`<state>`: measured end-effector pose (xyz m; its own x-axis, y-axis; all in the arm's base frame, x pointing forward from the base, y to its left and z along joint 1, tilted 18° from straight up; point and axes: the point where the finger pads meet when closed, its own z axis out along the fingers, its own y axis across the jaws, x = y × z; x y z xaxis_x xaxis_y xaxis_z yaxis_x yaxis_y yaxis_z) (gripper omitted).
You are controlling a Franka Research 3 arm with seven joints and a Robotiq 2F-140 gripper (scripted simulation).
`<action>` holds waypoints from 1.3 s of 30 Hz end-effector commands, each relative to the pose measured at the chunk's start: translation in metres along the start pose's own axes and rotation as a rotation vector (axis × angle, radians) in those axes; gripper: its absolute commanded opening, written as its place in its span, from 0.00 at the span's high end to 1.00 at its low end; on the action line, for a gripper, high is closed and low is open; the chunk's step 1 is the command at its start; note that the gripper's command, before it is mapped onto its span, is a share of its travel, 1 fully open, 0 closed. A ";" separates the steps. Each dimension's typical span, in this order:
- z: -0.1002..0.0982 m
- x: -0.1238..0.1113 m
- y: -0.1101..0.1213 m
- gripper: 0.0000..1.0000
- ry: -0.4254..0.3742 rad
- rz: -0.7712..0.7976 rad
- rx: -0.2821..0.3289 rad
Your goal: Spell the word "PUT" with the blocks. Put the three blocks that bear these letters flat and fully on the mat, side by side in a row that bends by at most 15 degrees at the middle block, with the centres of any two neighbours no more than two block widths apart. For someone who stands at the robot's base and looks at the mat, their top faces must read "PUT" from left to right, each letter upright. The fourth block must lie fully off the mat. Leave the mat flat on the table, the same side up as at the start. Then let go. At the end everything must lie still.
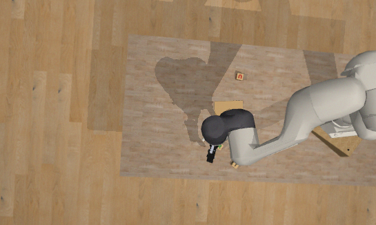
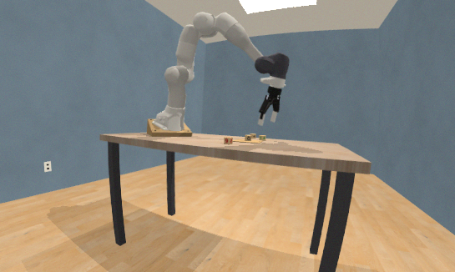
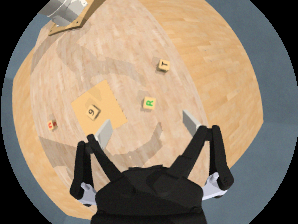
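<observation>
Four blocks on table, none held. Gripper point(image 3: 147, 124) high above, fingers spread wide. Green-lettered block point(image 3: 149, 103) lies below between fingertips; mat point(image 3: 111, 95) with one block point(image 3: 93, 111) beside left finger.
</observation>
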<state>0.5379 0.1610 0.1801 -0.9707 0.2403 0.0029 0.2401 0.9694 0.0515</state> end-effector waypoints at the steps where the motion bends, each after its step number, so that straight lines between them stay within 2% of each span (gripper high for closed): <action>1: 0.005 0.001 0.003 0.00 -0.003 0.139 -0.007; 25: 0.031 0.018 0.013 0.00 0.000 0.445 -0.013; 39: 0.037 0.022 0.015 0.00 0.001 0.518 -0.014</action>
<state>0.5202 0.1816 0.1456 -0.7659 0.6423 0.0283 0.6428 0.7641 0.0545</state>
